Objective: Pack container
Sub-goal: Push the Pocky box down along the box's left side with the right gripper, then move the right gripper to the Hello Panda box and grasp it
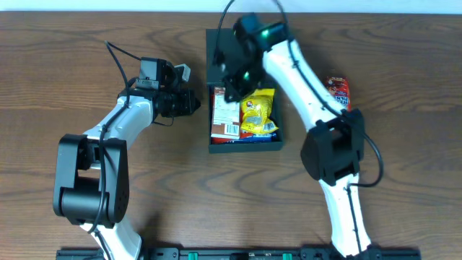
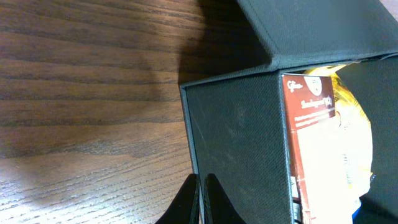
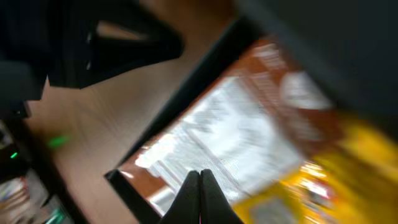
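The container [image 1: 245, 147] is a shallow black box in the middle of the table, its flap lid [image 1: 219, 50] open at the far side. A red-brown packet [image 1: 224, 115] and a yellow packet [image 1: 258, 114] lie inside it. My right gripper [image 1: 232, 92] hangs shut over the box's far left part, above the red-brown packet [image 3: 249, 124], and holds nothing. My left gripper [image 1: 196, 102] is shut beside the container's left outer wall [image 2: 236, 137]. Its tips [image 2: 202, 186] hang above the table by the wall; whether they touch it I cannot tell.
A red snack packet [image 1: 338, 90] lies on the wooden table to the right of the box, beside the right arm. In the right wrist view everything is motion-blurred. The right arm crosses above the box's far right corner.
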Controlling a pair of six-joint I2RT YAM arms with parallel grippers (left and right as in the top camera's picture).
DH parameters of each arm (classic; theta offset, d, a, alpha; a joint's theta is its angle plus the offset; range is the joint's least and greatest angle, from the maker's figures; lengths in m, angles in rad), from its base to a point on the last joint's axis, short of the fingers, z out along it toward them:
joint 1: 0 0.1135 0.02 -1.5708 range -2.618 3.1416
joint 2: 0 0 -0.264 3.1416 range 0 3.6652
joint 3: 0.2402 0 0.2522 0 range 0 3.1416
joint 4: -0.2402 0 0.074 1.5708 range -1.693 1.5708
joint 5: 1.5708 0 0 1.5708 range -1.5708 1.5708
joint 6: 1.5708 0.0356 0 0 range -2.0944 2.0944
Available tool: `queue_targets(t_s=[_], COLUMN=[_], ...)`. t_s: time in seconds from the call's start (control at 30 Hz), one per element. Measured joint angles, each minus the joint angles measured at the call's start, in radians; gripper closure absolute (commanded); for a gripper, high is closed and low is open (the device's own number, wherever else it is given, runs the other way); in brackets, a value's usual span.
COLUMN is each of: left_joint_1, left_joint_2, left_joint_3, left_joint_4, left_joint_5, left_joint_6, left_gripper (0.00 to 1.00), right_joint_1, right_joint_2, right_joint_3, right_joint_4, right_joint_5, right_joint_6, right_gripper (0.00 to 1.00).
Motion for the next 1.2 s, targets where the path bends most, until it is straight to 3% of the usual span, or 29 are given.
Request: queue_targets(t_s=[0.17, 0.4, 0.87, 1.2], left_joint_1=[0.0, 0.0, 0.0, 0.0], left_joint_2=[0.0, 0.0, 0.0, 0.0], left_joint_3=[0.0, 0.0, 0.0, 0.0], left_joint_4=[0.0, 0.0, 0.0, 0.0], left_joint_5=[0.0, -0.003, -0.003, -0.003], left_joint_6=[0.0, 0.0, 0.0, 0.0], left_gripper=[0.94, 0.94, 0.94, 0.94], right_joint_1=[-0.099, -0.074, -0.039, -0.046], right_joint_2=[-0.01, -0.009, -0.009, -0.009], right_joint_3=[-0.056, -0.221, -0.226, -0.179], right_joint_4=[0.009, 0.105, 0.217, 0.118], right_joint_5=[0.081, 0.101, 0.059, 0.076], right_joint_6=[0.001, 0.01, 0.016, 0.047], right_gripper=[0.99, 0.99, 0.99, 0.99])
